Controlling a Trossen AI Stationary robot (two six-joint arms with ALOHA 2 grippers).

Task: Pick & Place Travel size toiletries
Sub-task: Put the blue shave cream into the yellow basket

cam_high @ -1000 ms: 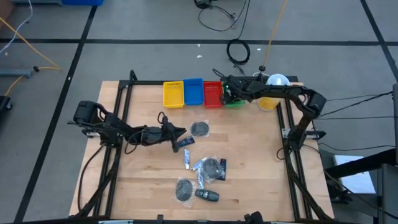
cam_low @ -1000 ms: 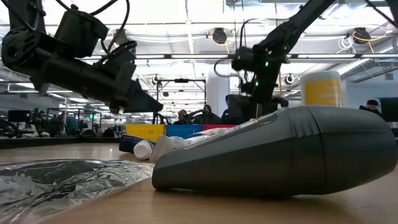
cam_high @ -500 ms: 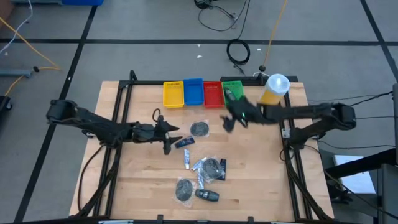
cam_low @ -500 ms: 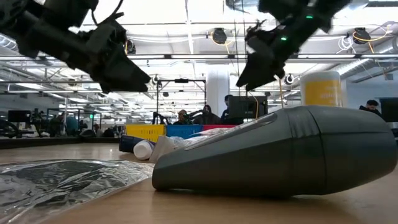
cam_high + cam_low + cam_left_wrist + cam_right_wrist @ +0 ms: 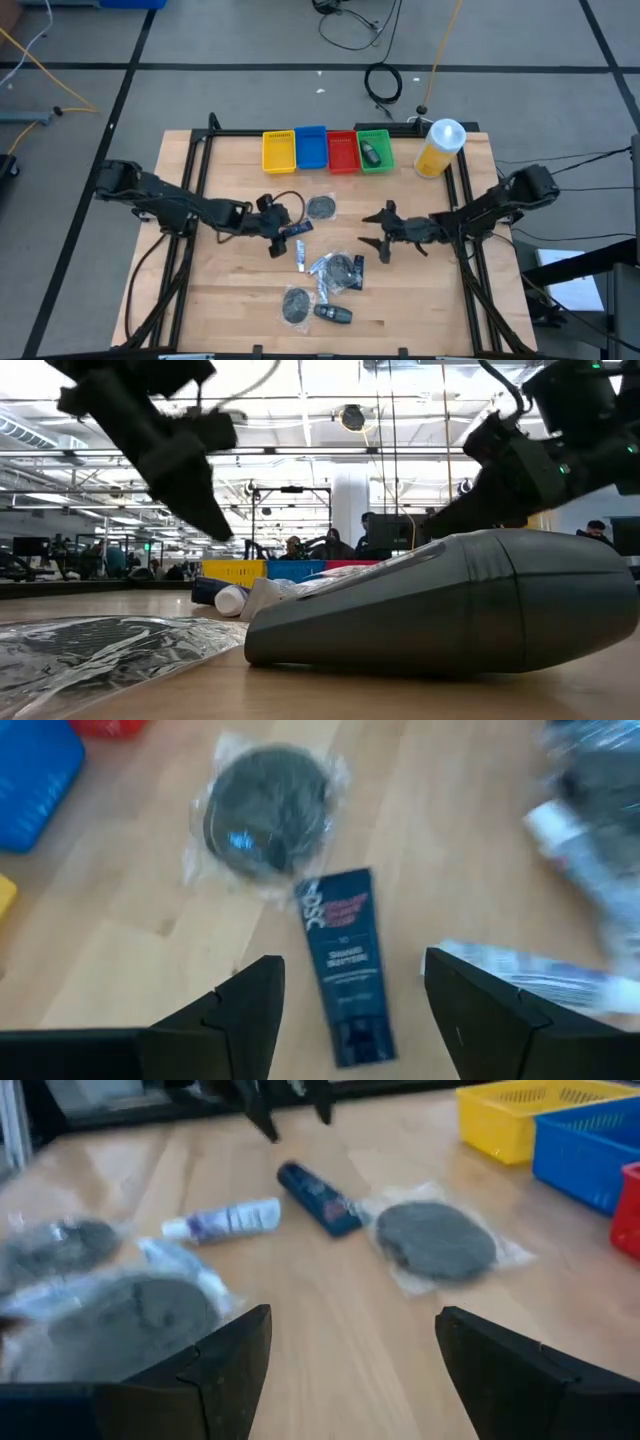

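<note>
Several travel size toiletries lie flat on the wooden table. They include a wrapped grey disc [image 5: 321,207], a dark blue tube [image 5: 293,230], a white tube [image 5: 300,256], a clear packet with a disc [image 5: 335,269], another disc [image 5: 296,303] and a dark bottle [image 5: 333,313]. A further dark bottle [image 5: 370,153] lies in the green tray [image 5: 374,164]. My left gripper [image 5: 275,228] is open over the blue tube [image 5: 345,960], one finger on each side of its near end, and touches nothing. My right gripper [image 5: 383,231] hangs open to the right of the pile, also empty.
Yellow [image 5: 279,151], blue [image 5: 311,148] and red [image 5: 342,151] trays stand in a row with the green one at the far edge. A big yellow bottle with a white cap [image 5: 439,148] stands at the far right. Bare wood lies between the trays and the pile.
My right gripper has swung from over the green tray toward the near edge and down to the table's middle, still open; a dark bottle now shows in that tray. My left gripper has opened and shifted slightly toward the near edge over the blue tube, which has not moved.
</note>
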